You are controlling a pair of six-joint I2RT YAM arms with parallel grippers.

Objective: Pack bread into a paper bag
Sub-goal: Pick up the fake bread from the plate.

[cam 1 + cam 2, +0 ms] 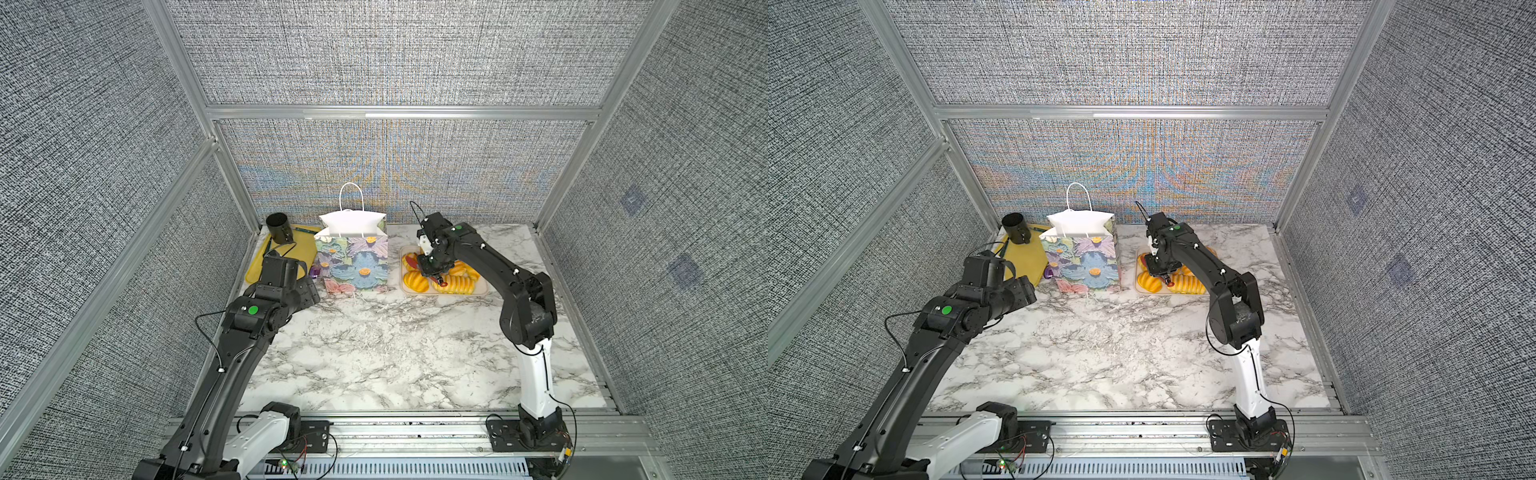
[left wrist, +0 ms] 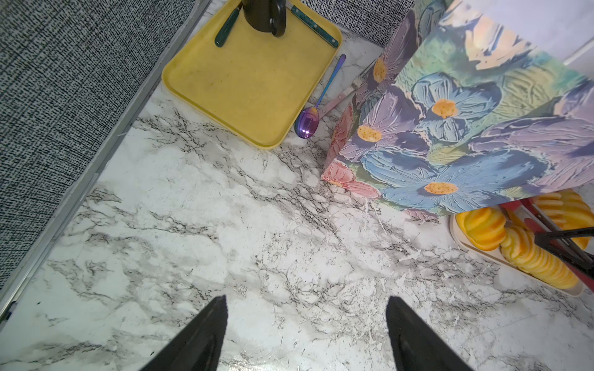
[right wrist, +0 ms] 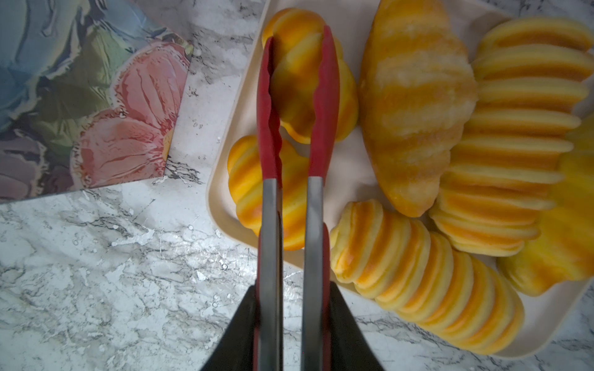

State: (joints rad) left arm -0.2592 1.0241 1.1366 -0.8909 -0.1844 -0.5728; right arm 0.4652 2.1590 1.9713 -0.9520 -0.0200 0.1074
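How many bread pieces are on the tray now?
6, all on the beige tray: one small roll in the red tongs, another small roll under their arms, a pale croissant, two long ridged rolls, one blurred piece beyond them. More may hide underneath.

1. The tabletop [image 1: 374, 353] looks like white marble with grey veins, smooth with a faint sheen.
2. The paper bag [image 1: 353, 266] is matt paper printed to look like thick brushed paint, plain white inside.
3. The bread [image 3: 418, 106] is golden and ridged. Most pieces are glossy, but one croissant has a dull, grainy skin.
4. The tongs [image 3: 270, 208] have brushed metal arms and red, rubbery-looking tips.
5. The cream tray [image 3: 215, 199] is smooth matt plastic, and the yellow tray [image 2: 250, 83] is matt and faintly scuffed.
6. The spoon [image 2: 308, 122] is mirror-polished metal with a purple-blue iridescence.
7. The black cup [image 2: 263, 16] is glossy.
8. The walls [image 1: 395, 54] look like coarse woven grey cloth, and the frame bars [image 1: 399, 112] are bare satin metal.
9. The left end effector [image 2: 305, 297] has matt black fingers.
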